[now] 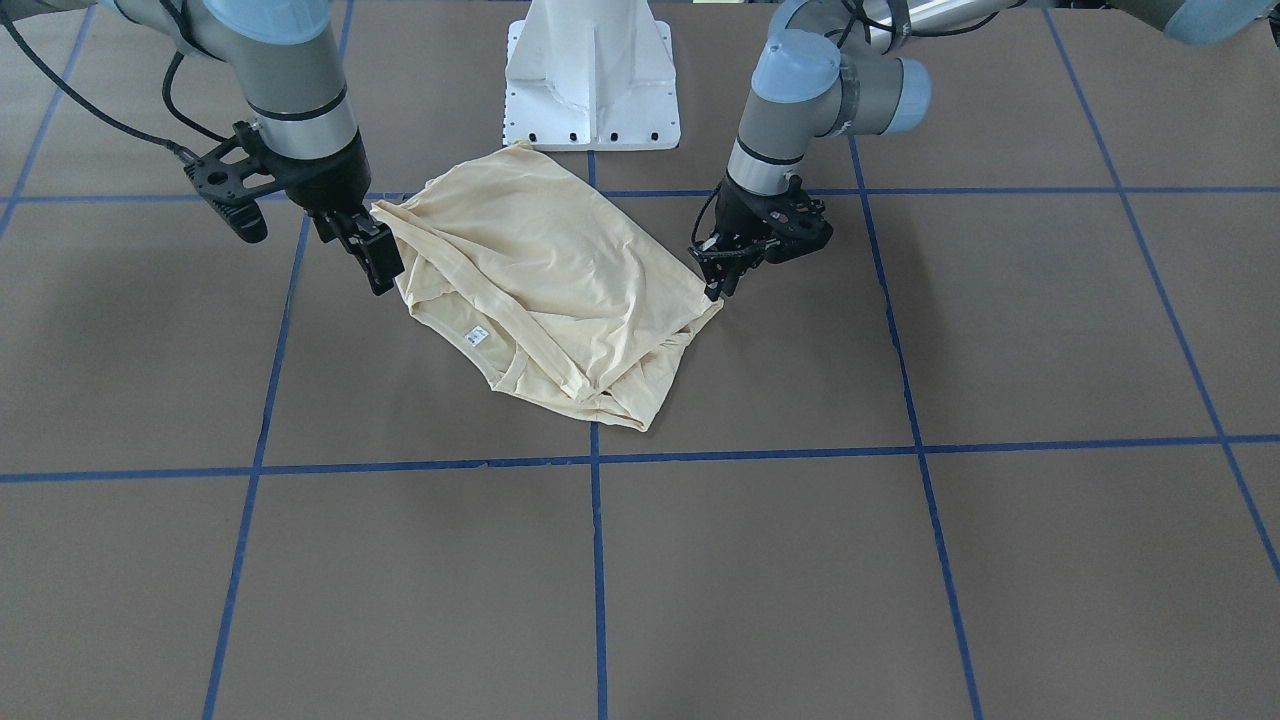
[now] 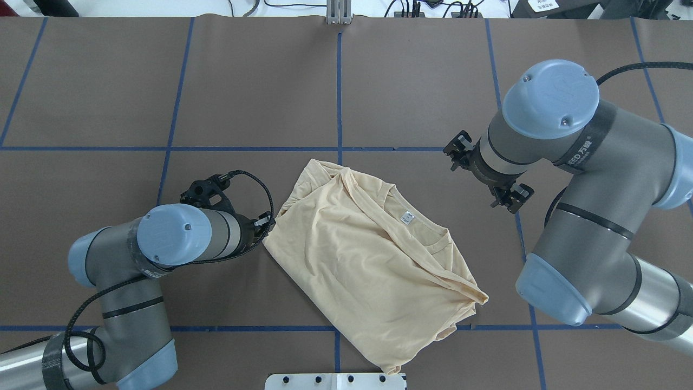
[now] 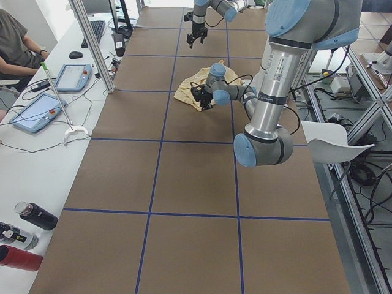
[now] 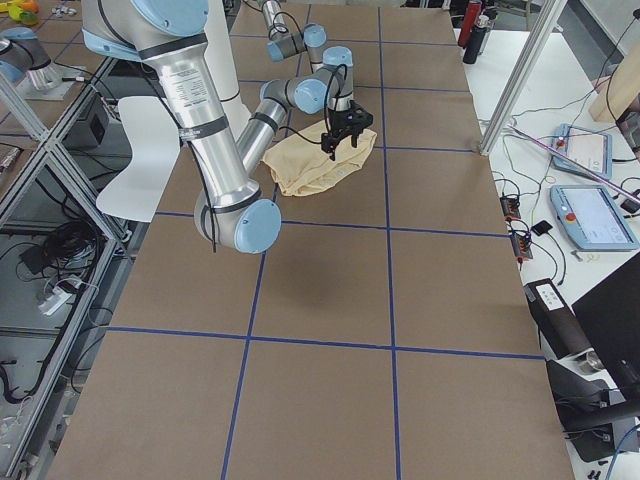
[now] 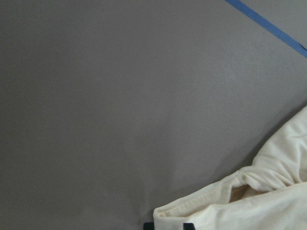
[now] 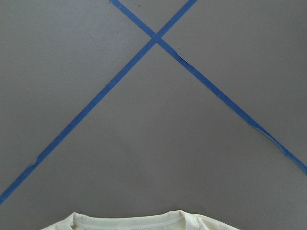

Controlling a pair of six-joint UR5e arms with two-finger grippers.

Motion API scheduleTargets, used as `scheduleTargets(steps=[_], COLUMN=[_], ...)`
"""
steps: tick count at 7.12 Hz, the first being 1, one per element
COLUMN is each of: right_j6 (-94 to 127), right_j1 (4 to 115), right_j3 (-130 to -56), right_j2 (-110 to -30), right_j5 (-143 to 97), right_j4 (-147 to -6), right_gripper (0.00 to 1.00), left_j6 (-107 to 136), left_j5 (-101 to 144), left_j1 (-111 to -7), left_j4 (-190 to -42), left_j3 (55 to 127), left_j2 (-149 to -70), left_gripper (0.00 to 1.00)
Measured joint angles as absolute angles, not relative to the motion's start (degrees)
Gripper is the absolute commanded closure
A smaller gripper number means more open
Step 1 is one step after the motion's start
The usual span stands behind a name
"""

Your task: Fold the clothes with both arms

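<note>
The pale cream-yellow shirt (image 1: 550,270) lies folded in a rough rectangle on the brown table, also in the overhead view (image 2: 368,254). Its white neck label (image 2: 407,218) faces up; the navy print is hidden. My left gripper (image 1: 714,285) is low at the shirt's side corner. In the left wrist view its fingertips (image 5: 148,225) stand a small gap apart with the shirt's edge (image 5: 201,211) between them. My right gripper (image 1: 380,270) is open and empty beside the opposite edge, near the neck. In the overhead view its open fingers show beside its wrist. The right wrist view shows only the neckline (image 6: 129,221).
The white pedestal base (image 1: 592,80) stands just behind the shirt. Blue tape lines (image 1: 597,560) grid the table. A side desk holds tablets (image 3: 30,113) and bottles (image 3: 33,217), with a seated person (image 3: 15,37) at it.
</note>
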State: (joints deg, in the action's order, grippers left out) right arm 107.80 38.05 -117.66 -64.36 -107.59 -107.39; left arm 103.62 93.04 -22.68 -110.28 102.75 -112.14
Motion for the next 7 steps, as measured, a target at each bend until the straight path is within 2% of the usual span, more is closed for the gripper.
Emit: scheduleTargets(steps=[7], right_j6=[107.9], right_j1=[38.1], right_j3=[-114.4], right_j2=[-64.4], right_j5=[-107.5], right_j4=[-104.1], right_gripper=[0.0], left_j6=[103.4], left_j5=[92.7], left_j1=[-22.4], left_j4=[-110.0], left_j3=[101.7], left_j2=[-112.7], left_gripper=[0.66])
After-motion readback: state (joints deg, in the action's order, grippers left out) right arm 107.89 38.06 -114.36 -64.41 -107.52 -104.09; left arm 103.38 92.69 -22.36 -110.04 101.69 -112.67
